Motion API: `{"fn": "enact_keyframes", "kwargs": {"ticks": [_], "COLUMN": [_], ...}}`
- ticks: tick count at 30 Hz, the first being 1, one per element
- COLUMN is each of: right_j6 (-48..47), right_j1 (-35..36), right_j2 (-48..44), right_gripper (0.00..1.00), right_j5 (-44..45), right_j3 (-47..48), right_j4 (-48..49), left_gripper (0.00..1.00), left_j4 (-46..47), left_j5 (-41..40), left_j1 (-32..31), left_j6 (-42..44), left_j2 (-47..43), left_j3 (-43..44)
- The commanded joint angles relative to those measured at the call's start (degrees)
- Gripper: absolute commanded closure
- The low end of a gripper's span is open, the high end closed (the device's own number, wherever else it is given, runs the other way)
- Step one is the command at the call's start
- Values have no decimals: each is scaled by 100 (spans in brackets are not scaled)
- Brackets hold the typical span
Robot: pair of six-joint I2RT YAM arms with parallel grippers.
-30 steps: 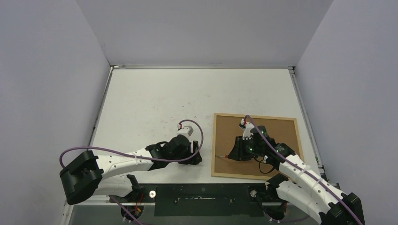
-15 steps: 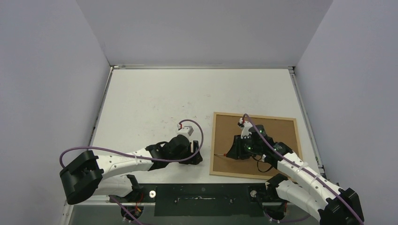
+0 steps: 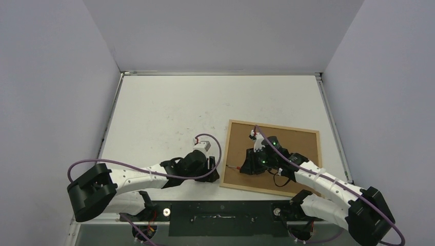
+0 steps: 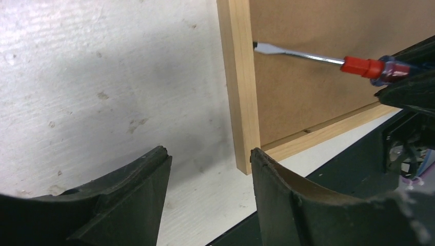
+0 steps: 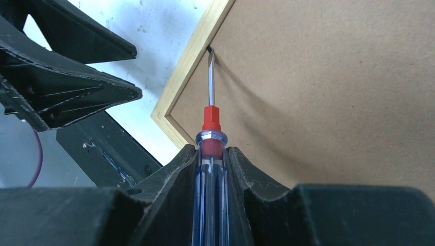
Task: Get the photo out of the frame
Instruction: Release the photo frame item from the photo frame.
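Observation:
The frame (image 3: 225, 154) of light wood lies face down at the right of the table, with its brown backing panel (image 3: 300, 146) up. The photo is hidden beneath that panel. My right gripper (image 3: 250, 166) (image 5: 211, 154) is shut on a screwdriver (image 5: 211, 138) with a clear blue handle and a red collar. Its flat tip sits at the inner side of the frame's left rail (image 4: 238, 77), against the panel's edge. My left gripper (image 3: 214, 171) (image 4: 210, 156) is open on the bare table just left of the frame's near-left corner, holding nothing.
A dark mounting plate (image 3: 220, 220) runs along the table's near edge, close to the frame's near rail (image 4: 328, 134). Grey walls close in the left, right and far sides. White table (image 3: 205, 107) stretches beyond and to the left of the frame.
The frame has slid left and turned slightly, its left rail now close to my left gripper. My right gripper moved left with it, the screwdriver still in it. The left arm barely moved.

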Motion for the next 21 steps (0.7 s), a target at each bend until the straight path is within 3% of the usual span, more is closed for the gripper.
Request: {"fn": "enact_keyframes", "kwargs": {"ticks": [1,11,17,21], "right_j6": [96,54,-80,-93], "right_j1": [321,555,443,149], "right_j2": [403,794,750,731], "right_gripper": [100,100,100,100], "right_j5": [284,472,325,43], "right_j3": [44,136,109,47], "right_j4": [660,1024,1037,1145], "left_gripper": [42,34,39,53], "left_j4": [569,295,-176,-444], "left_j5": [-46,-842,-1350,-1548], "left_j1": [-75,-329,-507,-689], "left_j6": [-212,74,-69,-112], "left_j2": [18,59,870,1367], "left_j3": [-389,-217,177,499]}}
